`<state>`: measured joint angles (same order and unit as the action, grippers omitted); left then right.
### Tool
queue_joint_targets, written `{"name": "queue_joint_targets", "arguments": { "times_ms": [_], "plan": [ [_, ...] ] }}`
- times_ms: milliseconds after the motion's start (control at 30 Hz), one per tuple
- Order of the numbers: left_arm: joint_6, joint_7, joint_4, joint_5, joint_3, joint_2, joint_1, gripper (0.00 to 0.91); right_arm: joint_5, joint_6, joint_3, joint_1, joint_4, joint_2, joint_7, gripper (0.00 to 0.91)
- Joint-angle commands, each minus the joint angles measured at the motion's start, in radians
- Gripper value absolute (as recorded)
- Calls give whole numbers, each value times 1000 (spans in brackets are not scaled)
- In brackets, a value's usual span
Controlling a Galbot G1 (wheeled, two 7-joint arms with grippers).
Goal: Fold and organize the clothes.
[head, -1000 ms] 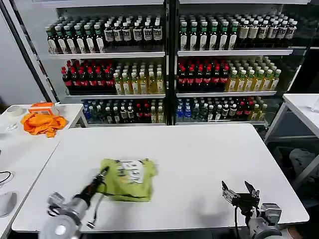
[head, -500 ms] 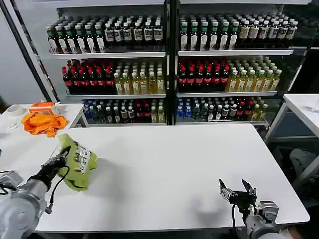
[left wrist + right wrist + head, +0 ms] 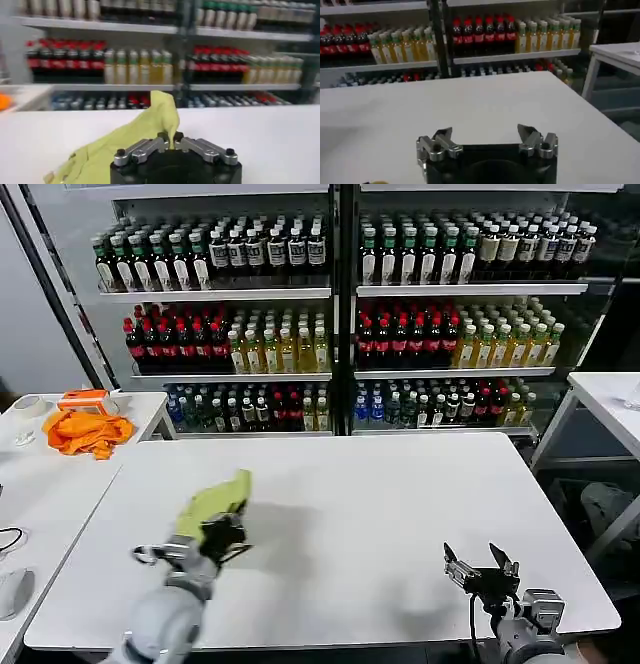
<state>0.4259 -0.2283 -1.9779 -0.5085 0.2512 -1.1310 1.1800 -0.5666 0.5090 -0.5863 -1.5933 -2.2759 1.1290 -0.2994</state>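
Within left end effector (image 3: 222,532): T-shirt (image 3: 208,502)

Lime yellow-green knit T-shirt (image 3: 212,502) held in the air above the left half of the white rectangular counter (image 3: 400,504), pinched by the left gripper (image 3: 222,534) at its near edge. Right gripper (image 3: 478,567) near the counter's front right edge, well apart from the shirt. Glass-fronted bottle shelves (image 3: 340,314) behind the counter. Crumpled orange cloth (image 3: 86,431) on the white side table (image 3: 40,474) at far left.

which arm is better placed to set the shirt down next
Left. Its tool is already shut on the T-shirt, while the right tool sits open at the table's near right edge.
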Motion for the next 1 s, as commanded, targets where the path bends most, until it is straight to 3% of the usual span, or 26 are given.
{"name": "queue_joint_targets", "arguments": {
  "times_ms": [33, 467, 500, 533, 700, 833, 933, 1000],
  "plan": [
    [6, -27, 155, 187, -400, -196, -221, 20, -1, -3, -1, 10, 8, -3, 3, 907],
    [-38, -78, 454, 166, -462, -467, -364, 20, -21, -2, 8, 64, 42, -31, 3, 907],
    [-62, -78, 472, 167, -462, -489, -374, 343, -20, -2, 12, 71, 46, -35, 3, 907],
    [-85, -78, 484, 170, -462, -501, -380, 907, -20, -2, 13, 75, 48, -36, 4, 907],
    [-218, -62, 484, 153, -460, -504, -373, 907, -20, -4, 37, 113, 68, -41, 5, 907],
    [-241, -49, 382, 124, -435, -454, -326, 907, -16, -16, 58, 138, 81, -39, 3, 907],
    [-262, -52, 274, 126, -378, -394, -271, 907, 14, -73, 77, 155, 95, -39, 12, 907],
    [-289, -65, 187, 140, -286, -334, -216, 907, 107, -166, 97, 157, 104, -41, 31, 907]
  ]
}}
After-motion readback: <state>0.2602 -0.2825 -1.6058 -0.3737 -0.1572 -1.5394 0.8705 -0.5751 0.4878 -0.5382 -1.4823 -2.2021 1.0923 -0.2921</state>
